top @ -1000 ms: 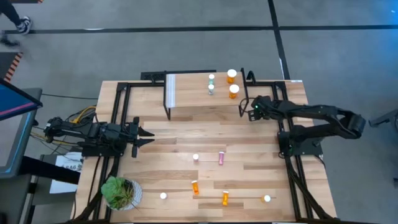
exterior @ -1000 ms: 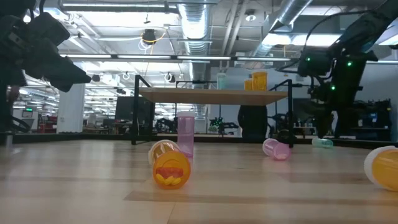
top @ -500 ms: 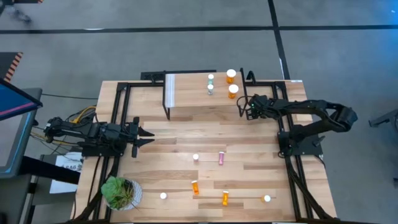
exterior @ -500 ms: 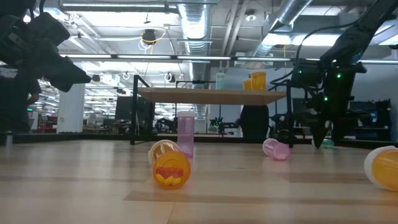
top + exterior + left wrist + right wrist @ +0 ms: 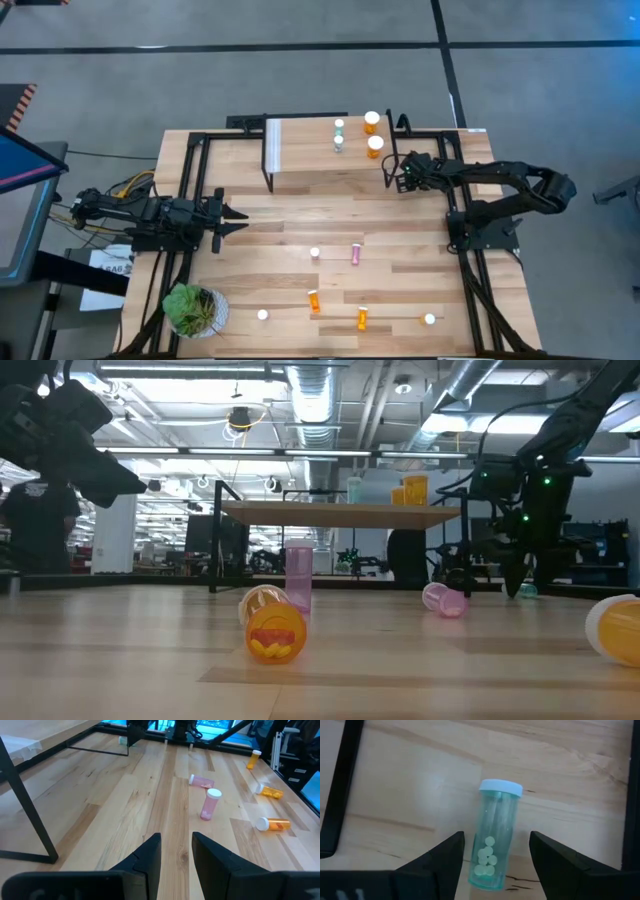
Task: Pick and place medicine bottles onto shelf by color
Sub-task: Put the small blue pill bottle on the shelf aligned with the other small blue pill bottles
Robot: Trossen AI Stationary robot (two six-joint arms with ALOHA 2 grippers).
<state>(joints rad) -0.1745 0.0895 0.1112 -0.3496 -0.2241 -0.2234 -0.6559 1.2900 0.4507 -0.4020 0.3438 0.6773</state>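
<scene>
a pale green translucent pill bottle with a light cap (image 5: 496, 835) lies on its side on the wooden table (image 5: 300, 215), near the shelf's right-hand legs, with small round pills gathered at its base end. the right hand (image 5: 495, 865) hangs directly over it, its two dark fingers (image 5: 440, 862) spread wide on either side of the bottle and not touching it; in the low view this right hand (image 5: 520, 575) reaches down close to the table beside a bit of green (image 5: 527, 589).

the small raised shelf with a light wood plank top and thin black legs (image 5: 320, 160) stands at the far middle of the table. on it sit two wider orange bottles with white caps (image 5: 373, 134) and two small pale green bottles (image 5: 339, 136) beside them.

nearer the front, a pink bottle (image 5: 356, 254) lies on its side with a white-capped one (image 5: 314, 253) standing just to its left. three orange bottles (image 5: 314, 300) and another white-capped one are scattered along the front edge, near a green potted plant (image 5: 190, 308).

the left hand (image 5: 176, 855) waits well above the table's left side, pointing toward the middle, its fingers a little apart and holding nothing.
</scene>
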